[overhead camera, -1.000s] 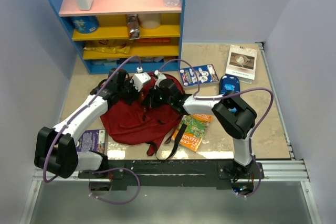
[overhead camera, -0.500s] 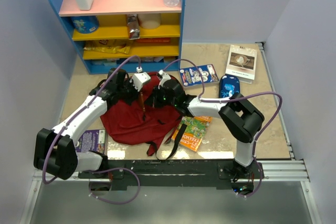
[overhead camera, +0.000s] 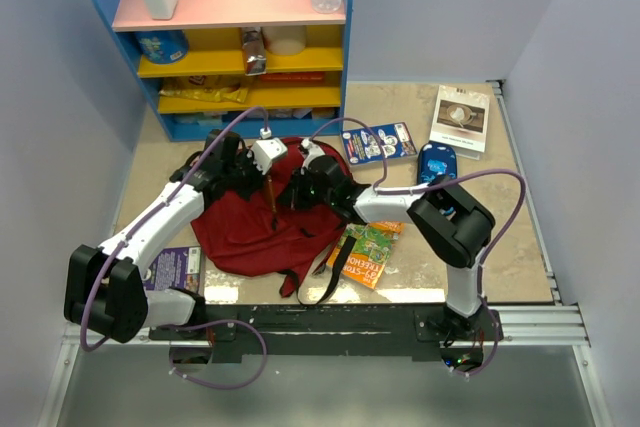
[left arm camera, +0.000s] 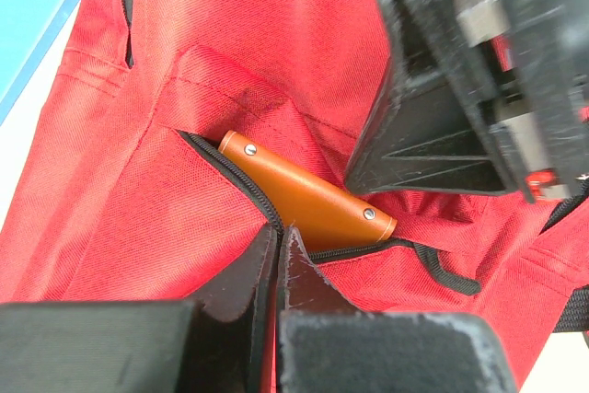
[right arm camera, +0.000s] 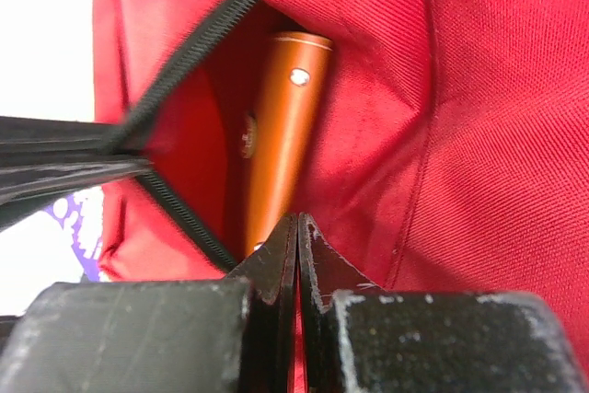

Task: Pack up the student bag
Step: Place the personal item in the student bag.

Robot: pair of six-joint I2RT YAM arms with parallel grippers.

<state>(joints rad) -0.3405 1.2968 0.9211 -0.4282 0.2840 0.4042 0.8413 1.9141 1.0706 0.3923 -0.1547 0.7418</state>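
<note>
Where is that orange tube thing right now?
The orange tube lies partly tucked into the open zip pocket of the student bag, mid-table in the top view, between the left gripper and right gripper.

Top external camera: fixed high above the student bag (overhead camera: 250, 232), facing down, distant. Left and right wrist cameras: close over the bag's open pocket. Both show the orange case (left arm camera: 308, 192) inside.

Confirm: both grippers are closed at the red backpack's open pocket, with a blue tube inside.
Not blue: the tube in the student bag's open pocket is orange, as the left wrist view shows. The left gripper and right gripper are indeed closed there.
</note>
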